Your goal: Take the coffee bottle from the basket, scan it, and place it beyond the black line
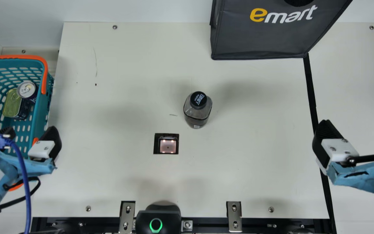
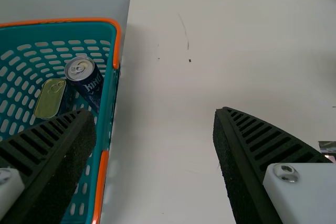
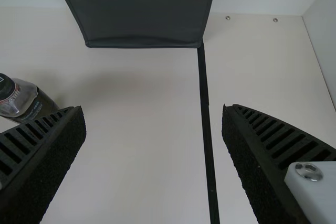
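The left tool (image 1: 30, 131) is wide open and empty, one finger over the basket (image 1: 41, 107) and the other beyond its side. The right tool (image 1: 355, 125) is also spread wide and empty, its fingers to either side of the black line (image 1: 311, 87). The coffee bottle (image 1: 197, 112) stands upright on the cream surface (image 1: 125, 182), near the lit scanner (image 1: 168, 146), black-capped, with clear shoulders above a darker body.
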`<act>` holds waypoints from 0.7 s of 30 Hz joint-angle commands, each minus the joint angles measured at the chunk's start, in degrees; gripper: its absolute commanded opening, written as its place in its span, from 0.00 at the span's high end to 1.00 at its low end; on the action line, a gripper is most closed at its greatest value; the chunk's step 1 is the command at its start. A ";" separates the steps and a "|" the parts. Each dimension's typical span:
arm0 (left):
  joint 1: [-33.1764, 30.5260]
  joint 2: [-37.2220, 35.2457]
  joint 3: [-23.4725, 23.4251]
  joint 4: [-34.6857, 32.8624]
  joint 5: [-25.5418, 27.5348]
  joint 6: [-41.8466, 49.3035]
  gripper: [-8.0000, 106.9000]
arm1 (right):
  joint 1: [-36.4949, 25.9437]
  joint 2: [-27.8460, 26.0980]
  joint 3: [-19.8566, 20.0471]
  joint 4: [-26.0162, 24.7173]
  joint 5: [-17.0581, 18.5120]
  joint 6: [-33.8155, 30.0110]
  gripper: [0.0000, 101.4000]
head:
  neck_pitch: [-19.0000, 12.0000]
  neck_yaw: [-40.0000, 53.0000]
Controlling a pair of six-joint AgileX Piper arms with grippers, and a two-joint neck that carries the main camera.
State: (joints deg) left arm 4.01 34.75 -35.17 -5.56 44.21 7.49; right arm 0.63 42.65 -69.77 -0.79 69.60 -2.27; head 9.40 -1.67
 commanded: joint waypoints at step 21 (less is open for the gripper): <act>0.00 0.00 0.00 0.00 0.00 0.00 0.15 | 1.36 2.87 0.46 0.17 0.30 -1.05 0.10 | -1.48 0.09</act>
State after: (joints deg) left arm 4.01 34.75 -35.17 -5.56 44.21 7.49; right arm 1.92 45.35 -69.19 -0.61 69.96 -3.27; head 9.49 -1.67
